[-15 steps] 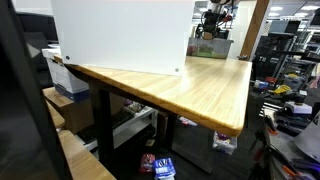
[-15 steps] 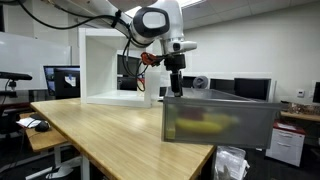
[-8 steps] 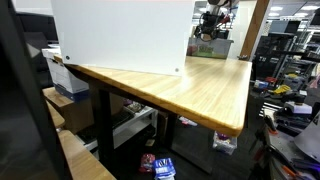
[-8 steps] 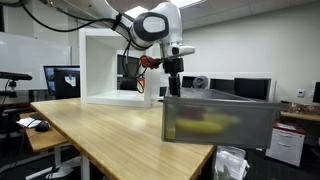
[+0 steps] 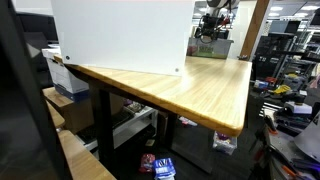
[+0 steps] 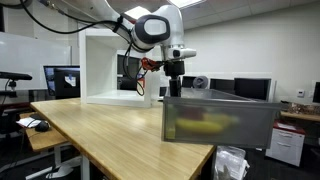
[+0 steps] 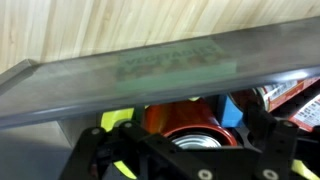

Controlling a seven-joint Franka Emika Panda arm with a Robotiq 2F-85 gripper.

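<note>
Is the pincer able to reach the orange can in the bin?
Probably yes. The open pincer hangs just above the lidless bin, and the orange can lies right below with nothing over it.

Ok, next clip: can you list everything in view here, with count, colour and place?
table: one, light wood, across both exterior views.
open box: one, white, on the table behind the arm.
bin: one, translucent grey, at the table's end, below the gripper.
items in bin: several, yellow, orange, red and blue; blurred, count unclear.
monitors: at least two, dark, on desks behind.
arm: one, white, reaching over the table.
gripper: one, black, open, empty, hanging over the bin.
</note>
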